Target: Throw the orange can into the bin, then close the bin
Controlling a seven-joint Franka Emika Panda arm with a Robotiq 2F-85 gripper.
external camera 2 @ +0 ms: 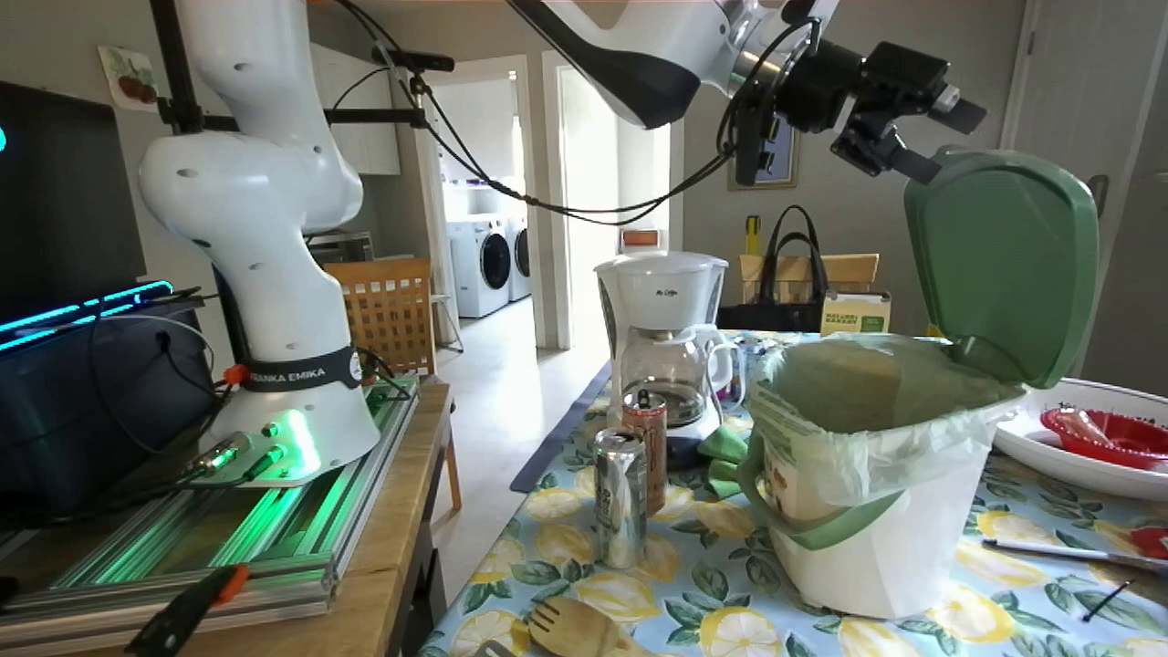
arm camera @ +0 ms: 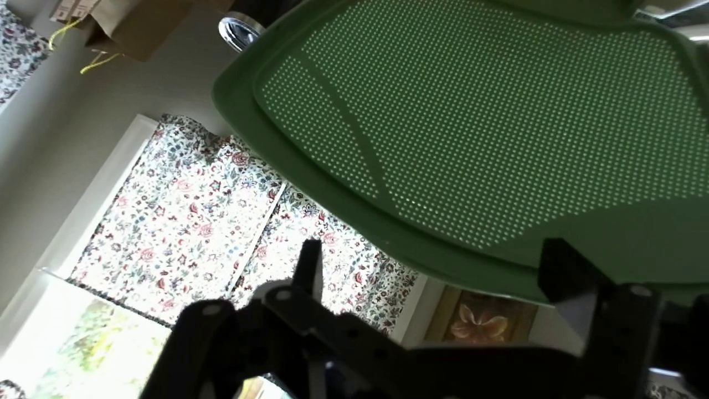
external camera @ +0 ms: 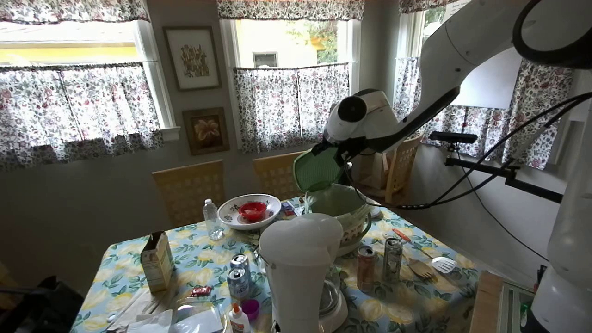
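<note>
Nearest, in an exterior view: wooden fork lies on the table. Then the bin, pale green liner in it, green lid tilted up, open. Gripper hangs by the lid's upper edge, jaws spread wide; can't tell if it touches the lid. Silver can stands next, orange can upright just behind it, outside the bin. Coffee maker beyond, washing machines at the back.

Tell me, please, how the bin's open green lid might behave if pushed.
Seemingly hinged to the bin, the green lid would probably swing. It stands raised without sagging, so it's likely stiff; its perforated panel suggests it's fairly light.
</note>
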